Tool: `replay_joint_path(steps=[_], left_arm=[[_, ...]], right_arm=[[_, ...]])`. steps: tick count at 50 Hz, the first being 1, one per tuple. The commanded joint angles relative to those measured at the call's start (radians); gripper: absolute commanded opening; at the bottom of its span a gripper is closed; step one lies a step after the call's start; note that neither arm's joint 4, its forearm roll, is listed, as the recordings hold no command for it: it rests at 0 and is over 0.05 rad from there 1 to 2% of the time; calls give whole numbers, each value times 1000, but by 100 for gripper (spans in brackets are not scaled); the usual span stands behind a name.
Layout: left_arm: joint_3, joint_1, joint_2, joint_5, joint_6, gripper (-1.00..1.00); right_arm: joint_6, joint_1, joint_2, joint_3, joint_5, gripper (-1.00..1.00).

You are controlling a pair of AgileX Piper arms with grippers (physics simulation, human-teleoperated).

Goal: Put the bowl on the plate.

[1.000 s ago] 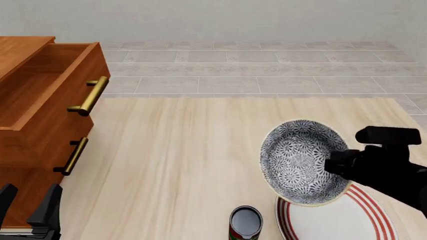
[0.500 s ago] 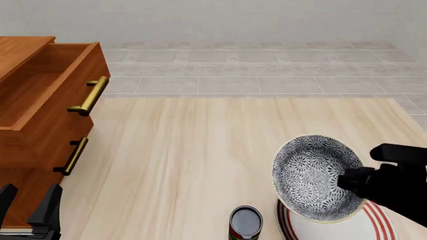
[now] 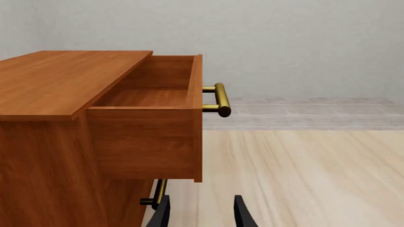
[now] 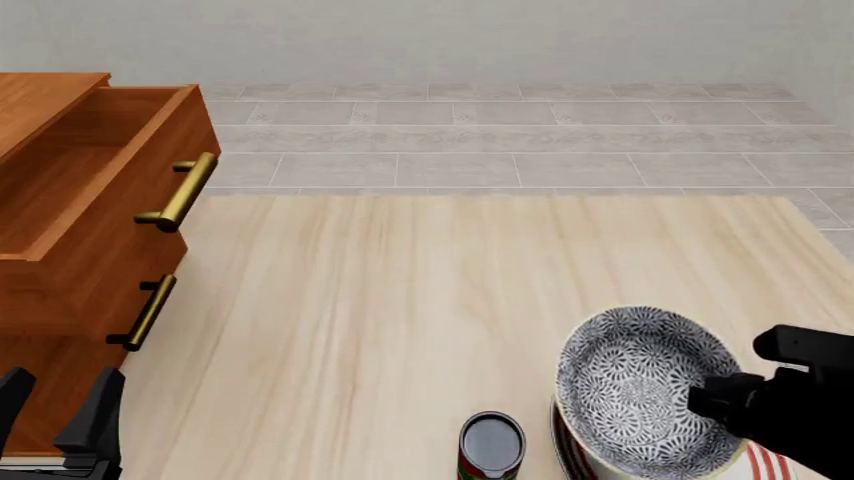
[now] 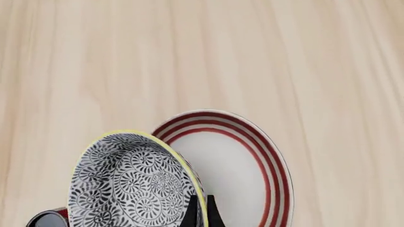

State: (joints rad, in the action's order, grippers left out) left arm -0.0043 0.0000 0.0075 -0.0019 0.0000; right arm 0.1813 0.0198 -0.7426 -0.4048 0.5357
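Observation:
The bowl, grey-and-white floral with a yellowish rim, hangs tilted over the plate at the table's near right. My right gripper is shut on the bowl's right rim. In the right wrist view the bowl overlaps the near side of the white, red-ringed plate, and my thin fingertips pinch the rim. My left gripper stands open at the near left beside the cabinet, holding nothing; its fingers show in the left wrist view.
A small dark can stands just left of the plate. A wooden cabinet with its top drawer pulled open and brass handles fills the left side.
My right gripper has carried the bowl toward the near edge and downward, so it now covers most of the plate. The left arm has not moved.

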Motion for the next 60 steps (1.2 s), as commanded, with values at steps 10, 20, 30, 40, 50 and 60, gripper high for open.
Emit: replay_joint_path(steps=[10,20,30,40,50,60], left_arm=[[0,0,0,0,0,100],[0,0,0,0,0,100],[0,0,0,0,0,100],[0,0,0,0,0,100],[0,0,0,0,0,100],[0,0,0,0,0,100]], right_arm=[[5,-41,16,64,-2,-100],[6,-55,20,97,-15,-100],[23,-51,8,140,-53,-100],[28,-54,4,165,-75,-100],[25,-58,-24,167,-103,-100],[23,-64,-30,176,-116,-100]])
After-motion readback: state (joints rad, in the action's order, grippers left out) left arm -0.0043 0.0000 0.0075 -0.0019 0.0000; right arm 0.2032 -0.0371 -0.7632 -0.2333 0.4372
